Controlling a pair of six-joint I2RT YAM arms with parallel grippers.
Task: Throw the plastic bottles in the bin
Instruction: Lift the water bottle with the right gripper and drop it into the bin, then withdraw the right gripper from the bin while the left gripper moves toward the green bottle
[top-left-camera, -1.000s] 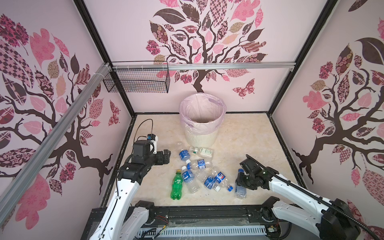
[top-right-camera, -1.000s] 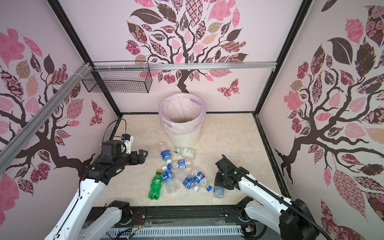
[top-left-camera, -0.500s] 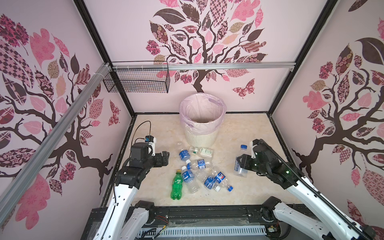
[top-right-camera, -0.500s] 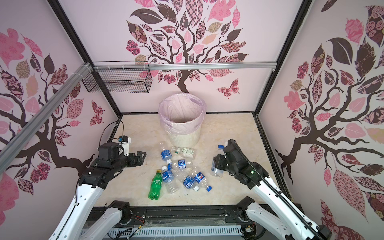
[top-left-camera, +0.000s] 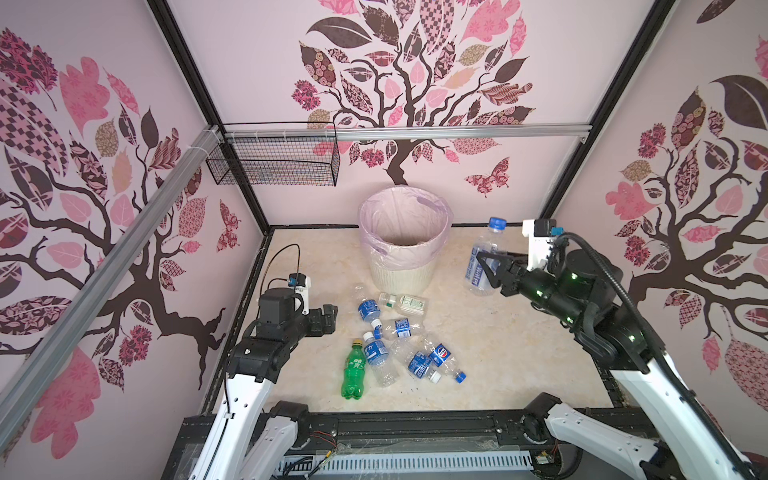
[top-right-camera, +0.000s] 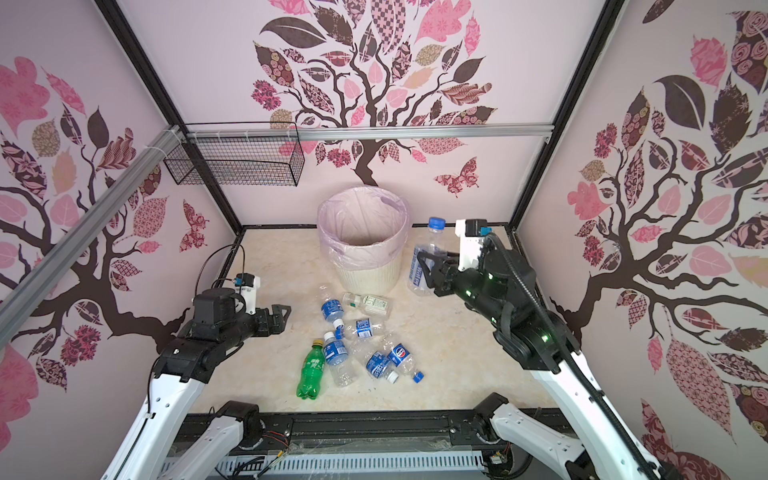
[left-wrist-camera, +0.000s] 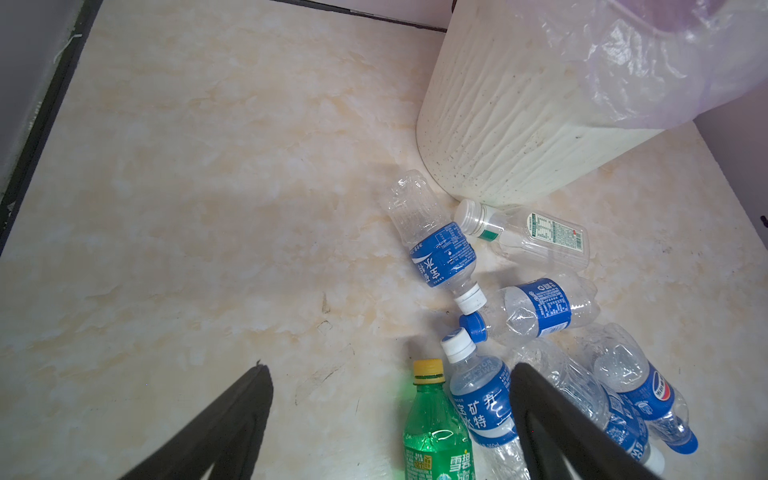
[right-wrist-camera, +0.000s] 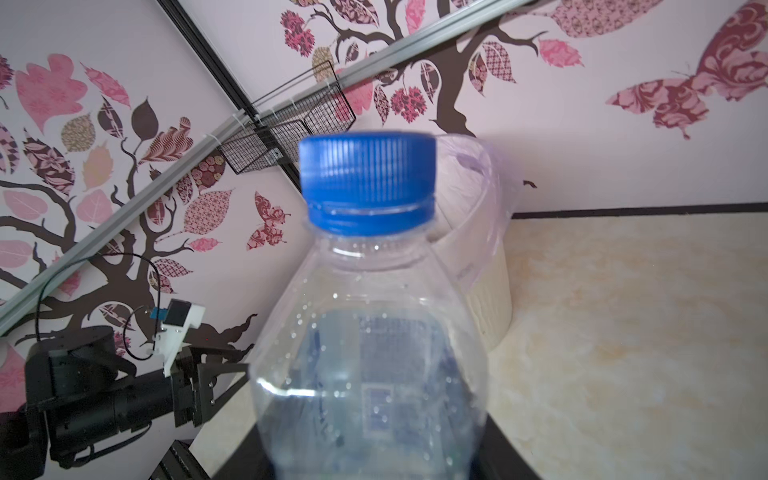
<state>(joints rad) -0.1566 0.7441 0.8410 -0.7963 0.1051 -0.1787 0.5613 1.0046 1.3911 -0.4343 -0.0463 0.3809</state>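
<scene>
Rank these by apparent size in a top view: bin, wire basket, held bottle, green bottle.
1. bin
2. wire basket: wider but shallower, a close call
3. held bottle: up off the table, nearer the camera, so its lead is unsure
4. green bottle

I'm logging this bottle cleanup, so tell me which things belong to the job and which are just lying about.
Job: blue-capped clear bottle in the right claw; pink-lined bin; green bottle and clear bottles on the floor.
Just there: black wire basket; aluminium rail; tree wall decals.
</scene>
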